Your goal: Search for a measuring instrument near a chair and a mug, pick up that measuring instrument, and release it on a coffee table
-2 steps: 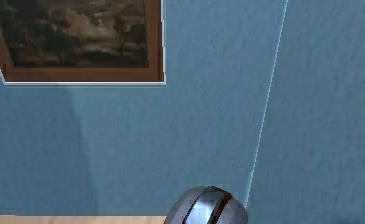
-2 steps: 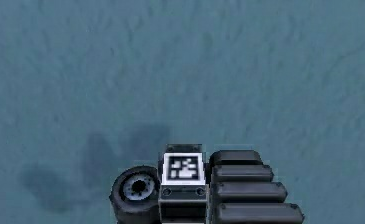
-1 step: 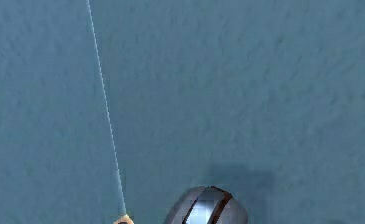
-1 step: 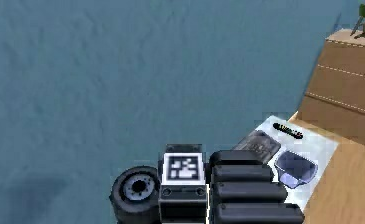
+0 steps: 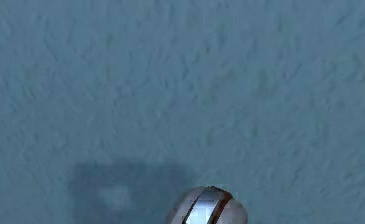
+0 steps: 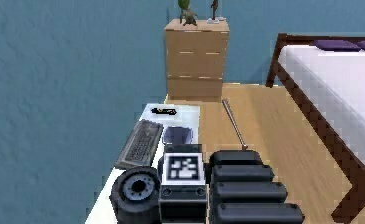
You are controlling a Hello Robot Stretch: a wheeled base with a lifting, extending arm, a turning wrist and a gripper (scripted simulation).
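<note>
**A:** Where does the measuring instrument lie from the fingers (image 6: 133, 192)?

**B:** I can't say for sure. Just beyond the fingers, on the white bench (image 6: 205, 128), lies a grey keyboard (image 6: 140, 145). Beside that is a dark bluish slab (image 6: 176, 134). Farther beyond, at the bench's far end, is a small flat dark thing (image 6: 168, 108). Either of the last two might be it, but neither shape settles it.

**A:** And the fingers, are they apart or together?

**B:** I cannot tell. Nor can I tell whether they hold anything, with the bench right behind them.

**A:** What could go wrong?

**B:** Taking the wrong thing, I'd judge. Reaching for the far one could also sweep the keyboard or slab off the bench. Ahead, the teal wall (image 5: 180, 80) looks close, with a round striped thing (image 5: 205, 207) low down, so driving forward risks a bump.
</note>
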